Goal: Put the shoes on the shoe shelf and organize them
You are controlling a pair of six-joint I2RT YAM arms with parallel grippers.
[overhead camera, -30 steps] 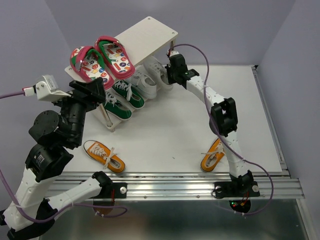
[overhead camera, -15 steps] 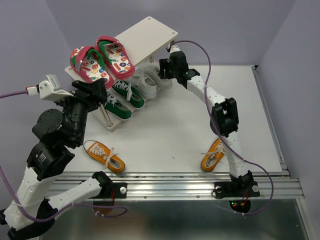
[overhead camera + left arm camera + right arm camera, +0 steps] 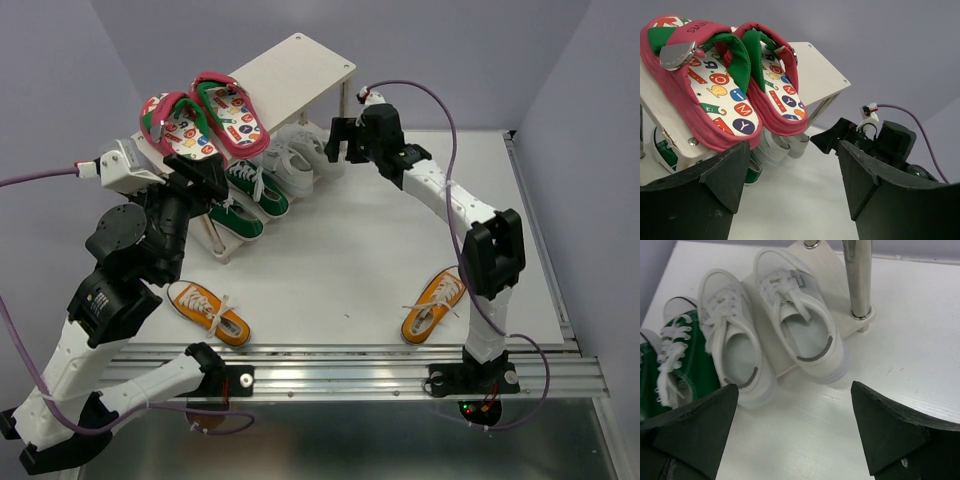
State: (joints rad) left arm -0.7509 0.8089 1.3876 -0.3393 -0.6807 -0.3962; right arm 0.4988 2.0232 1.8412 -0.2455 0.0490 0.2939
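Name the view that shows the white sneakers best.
Right wrist: the white sneakers lie close, both seen whole from above. Top external shows them small, partly under the shelf; left wrist glimpses only their ends.

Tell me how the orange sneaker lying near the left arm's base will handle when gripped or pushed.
The orange sneaker sits upright on its sole, so a push should slide it, not roll it. Its canvas-looking upper will probably give under a pinch. The loose white laces might snag.
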